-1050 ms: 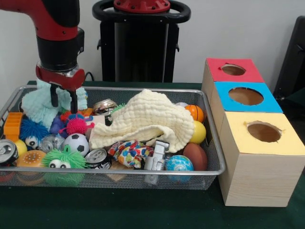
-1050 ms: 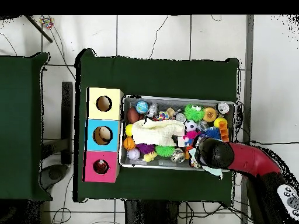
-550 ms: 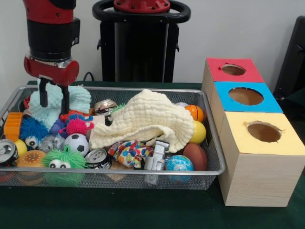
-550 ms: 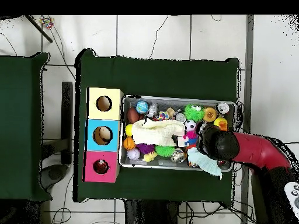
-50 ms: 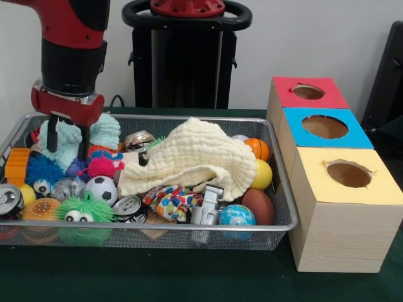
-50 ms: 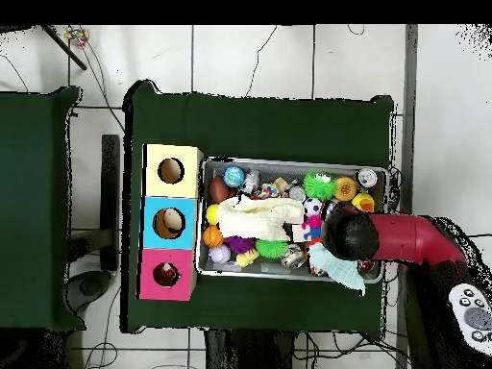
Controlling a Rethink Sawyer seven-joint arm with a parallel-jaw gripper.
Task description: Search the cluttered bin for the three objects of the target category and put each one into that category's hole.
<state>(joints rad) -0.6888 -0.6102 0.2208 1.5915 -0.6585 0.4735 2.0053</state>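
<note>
**Q:** What does each view give that the other does not?

**A:** The front view shows the gripper at the far left of the wire mesh bin. Its two dark fingers hang apart, straddling a fluffy mint-green cloth; whether they pinch it I cannot tell. From overhead, the red arm covers the gripper, but that view shows the cloth spilling over the bin's rim, and looks straight down the three round holes in the red box, blue box and yellow box.

**Q:** What are the things made of?

**A:** A cream waffle-weave cloth lies crumpled across the middle. Around it are spiky rubber puff balls in pink, blue and green, a small soccer ball, a mini basketball, a smooth yellow ball, dented metal cans and a patterned fabric piece. The boxes are pale wood with coloured tops.

**Q:** What is hard to make out?

**A:** Whatever lies under the cream cloth is hidden. Nothing shows which category is wanted, so I cannot pick out the three target objects.
</note>
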